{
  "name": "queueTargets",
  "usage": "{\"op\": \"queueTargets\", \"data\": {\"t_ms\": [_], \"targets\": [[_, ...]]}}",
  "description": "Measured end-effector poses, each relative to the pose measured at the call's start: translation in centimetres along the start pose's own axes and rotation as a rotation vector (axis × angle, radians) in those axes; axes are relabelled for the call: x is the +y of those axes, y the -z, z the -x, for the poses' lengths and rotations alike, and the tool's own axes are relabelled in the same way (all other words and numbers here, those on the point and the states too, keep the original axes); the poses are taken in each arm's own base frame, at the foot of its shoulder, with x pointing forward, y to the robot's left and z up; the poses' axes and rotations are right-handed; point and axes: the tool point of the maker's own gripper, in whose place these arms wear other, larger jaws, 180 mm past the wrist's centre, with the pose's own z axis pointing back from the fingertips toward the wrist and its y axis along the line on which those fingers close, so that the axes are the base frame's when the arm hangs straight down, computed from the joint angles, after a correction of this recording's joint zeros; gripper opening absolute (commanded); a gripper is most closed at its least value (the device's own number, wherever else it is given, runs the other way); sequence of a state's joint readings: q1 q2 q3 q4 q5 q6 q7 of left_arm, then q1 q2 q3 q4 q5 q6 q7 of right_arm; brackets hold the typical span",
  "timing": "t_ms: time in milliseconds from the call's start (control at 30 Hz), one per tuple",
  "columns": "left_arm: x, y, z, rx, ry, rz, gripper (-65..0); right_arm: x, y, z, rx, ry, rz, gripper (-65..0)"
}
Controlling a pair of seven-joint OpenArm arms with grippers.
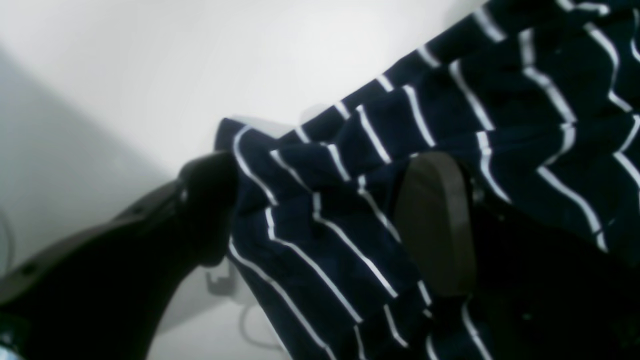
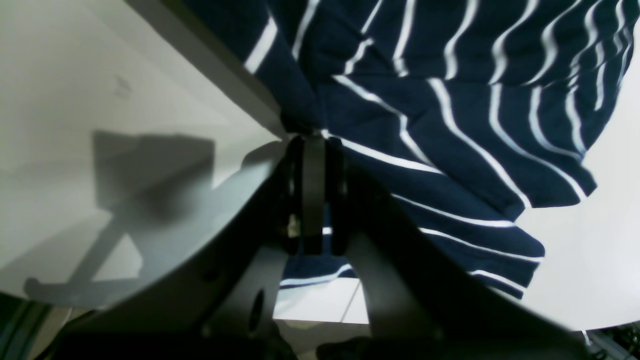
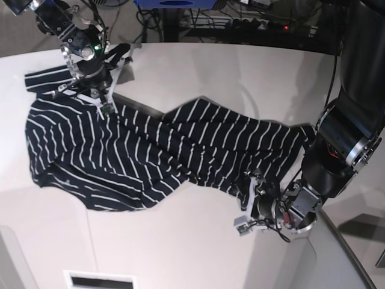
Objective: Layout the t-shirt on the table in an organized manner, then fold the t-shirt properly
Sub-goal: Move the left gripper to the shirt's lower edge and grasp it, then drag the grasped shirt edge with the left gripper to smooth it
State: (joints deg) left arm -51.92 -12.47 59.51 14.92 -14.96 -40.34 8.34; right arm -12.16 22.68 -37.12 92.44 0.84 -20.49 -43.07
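The t-shirt (image 3: 150,150), dark navy with thin white stripes, lies rumpled and spread across the table (image 3: 198,247). My right gripper (image 3: 102,105) is at the shirt's far left corner. In the right wrist view its fingers (image 2: 313,142) are pressed together, pinching the cloth (image 2: 450,125). My left gripper (image 3: 249,201) is at the shirt's near right edge. In the left wrist view its jaws stand wide, and a bunch of striped cloth (image 1: 525,125) lies between the two fingers (image 1: 210,200) of the left gripper (image 1: 320,210).
Cables and equipment (image 3: 240,18) sit beyond the table's far edge. The curved table edge (image 3: 343,241) runs close behind the left arm at the lower right. A thin seam line (image 3: 90,229) and a white rectangular piece (image 3: 99,280) are at the near left.
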Motion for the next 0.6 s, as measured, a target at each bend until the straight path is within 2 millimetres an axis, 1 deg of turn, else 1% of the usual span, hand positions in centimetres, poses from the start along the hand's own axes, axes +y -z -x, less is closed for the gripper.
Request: {"op": "queueTargets", "data": {"t_ms": [67,167,233,400,500,533,567,600], "targets": [[-0.5,0.3,0.1,0.02,0.033,0.01,-17.1,-0.1,0.1,0.1,0.004,-0.001,0.004,-65.0],[-0.8,0.5,1.3,0.091,0.127,0.014,-17.1,-0.1,0.1,0.2,0.006,-0.001,0.002,-65.0],[-1.1,0.7,2.0,0.102,0.124,0.021,-17.3,-0.1,0.1,0.1,0.003,-0.001,0.003,-65.0],[-1.2,0.7,5.1,0.178,0.09,0.021,-17.4,-0.1,0.1,0.1,0.001,-0.002,0.002,-65.0],[-0.8,0.4,5.8,0.188,0.085,0.014,-17.6,0.0,0.1,0.1,0.002,-0.001,0.002,-65.0],[-0.8,0.3,5.9,0.189,0.083,0.013,-17.9,-0.1,0.1,0.1,0.002,-0.002,0.002,-65.0],[-0.7,0.3,6.0,0.19,0.082,0.011,-19.6,0.0,0.1,0.1,0.002,-0.002,0.002,-65.0],[-0.6,0.2,6.2,0.199,0.081,0.01,-22.7,-0.1,0.1,0.1,0.002,-0.002,0.002,-65.0]]}}
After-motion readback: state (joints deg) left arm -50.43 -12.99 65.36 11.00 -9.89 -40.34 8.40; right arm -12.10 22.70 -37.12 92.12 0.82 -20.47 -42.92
